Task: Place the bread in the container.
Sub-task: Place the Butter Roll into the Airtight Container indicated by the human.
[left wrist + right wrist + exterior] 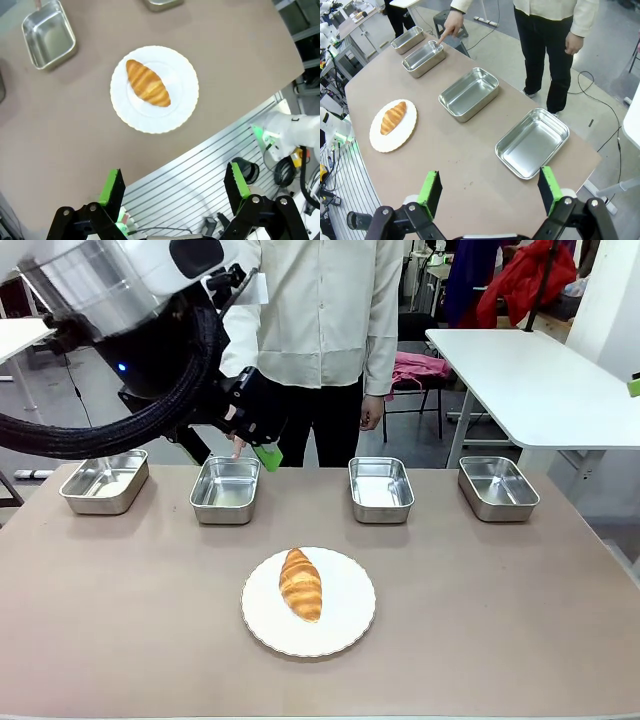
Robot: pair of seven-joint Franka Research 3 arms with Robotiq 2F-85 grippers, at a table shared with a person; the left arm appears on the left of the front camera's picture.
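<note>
Lying on a white scalloped plate (352,625) at the middle of the table (520,620), the bread (301,583) is seen free of any gripper or hand, one tapered end turned toward the far side and the other toward the near side. Four steel pans are set in a row along the far side, well apart from the plate. The container (224,512), second from the robot's left, is pointed at by the person's hand (451,25), whose forefinger is brought down to its far rim; whether the rim is touched cannot be told. The other pans (381,508) are spaced unevenly beside it. The left gripper (174,182) is held high over the near part of the table, its green-padded fingers spread wide with nothing between them. The right gripper (490,182) is raised near the table's right end, its fingers likewise spread wide and nothing gripped
</note>
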